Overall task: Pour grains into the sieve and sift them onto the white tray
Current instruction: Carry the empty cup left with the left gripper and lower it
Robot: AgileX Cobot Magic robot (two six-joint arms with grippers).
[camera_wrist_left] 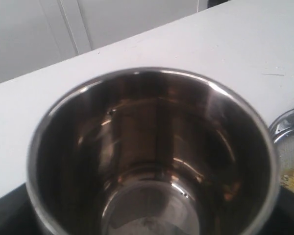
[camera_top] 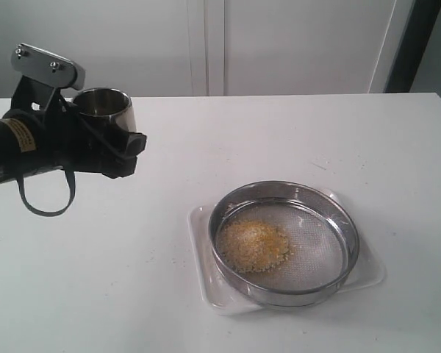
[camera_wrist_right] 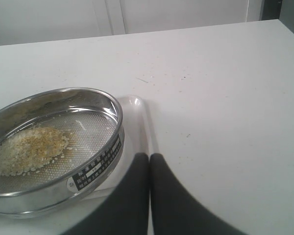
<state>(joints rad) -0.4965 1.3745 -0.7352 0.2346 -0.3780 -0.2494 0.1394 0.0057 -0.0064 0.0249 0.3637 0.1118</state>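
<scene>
Bright even light; faint shadows; glints on sieve (camera_top: 320,250); cup (camera_wrist_left: 152,156) seemingly blurred.

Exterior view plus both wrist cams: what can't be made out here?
Left hand: fingers hidden by the arm in the exterior view and by the cup filling the left wrist view; grip unclear.
White tray: whether grains have fallen through is hidden under the sieve, exterior and right wrist views.
Label on the sieve: too blurred to read, right wrist view.
Right hand: outside the exterior view.
</scene>
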